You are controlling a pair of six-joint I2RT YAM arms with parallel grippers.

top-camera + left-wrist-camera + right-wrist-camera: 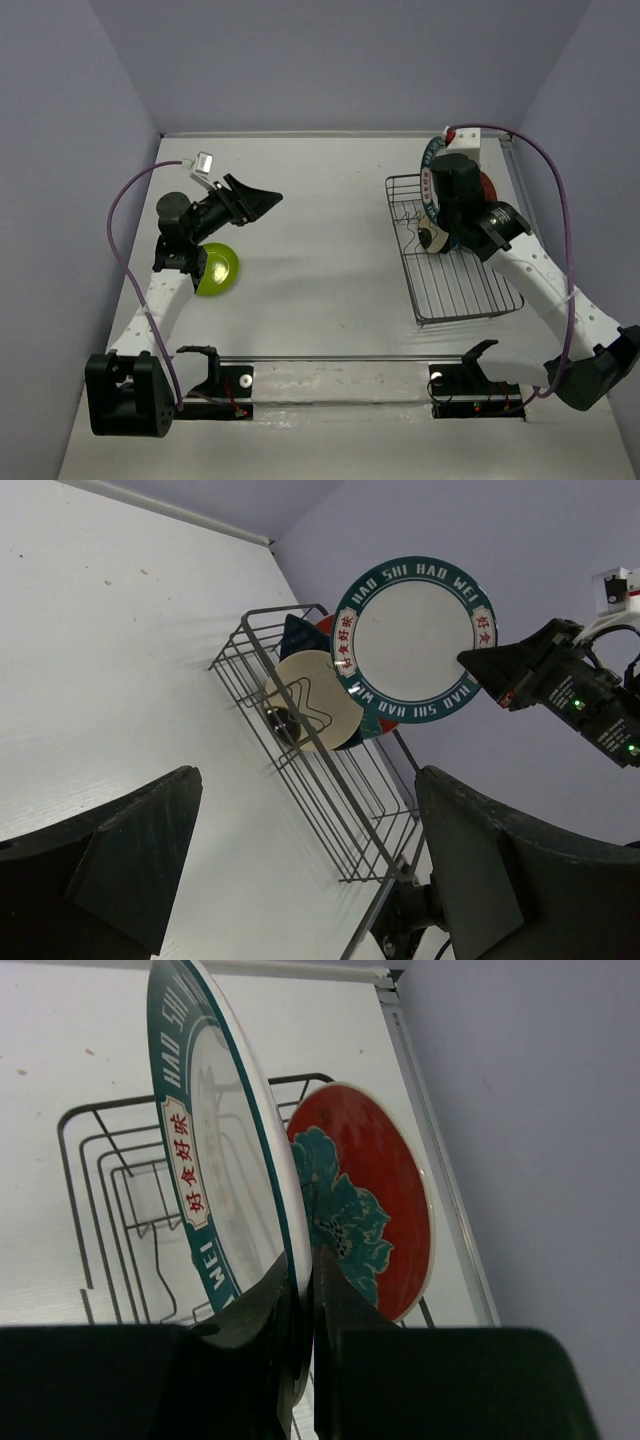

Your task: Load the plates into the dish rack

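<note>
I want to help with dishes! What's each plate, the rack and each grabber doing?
Dark grey wire dish rack: holds three plates.
White round plate with dark green lettered rim: held on edge over rack.
Red-and-teal round plate: standing in rack.
Gold round plate: standing in rack.
Dark blue plate: in rack, mostly hidden.
Lime green round plate: flat on table, not racked.
Left gripper: open, empty.
Right gripper: shut on white plate's rim.

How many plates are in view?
5: lime green plate on the table; white lettered plate in the right gripper; red plate, gold plate and dark blue plate in the rack.
</note>
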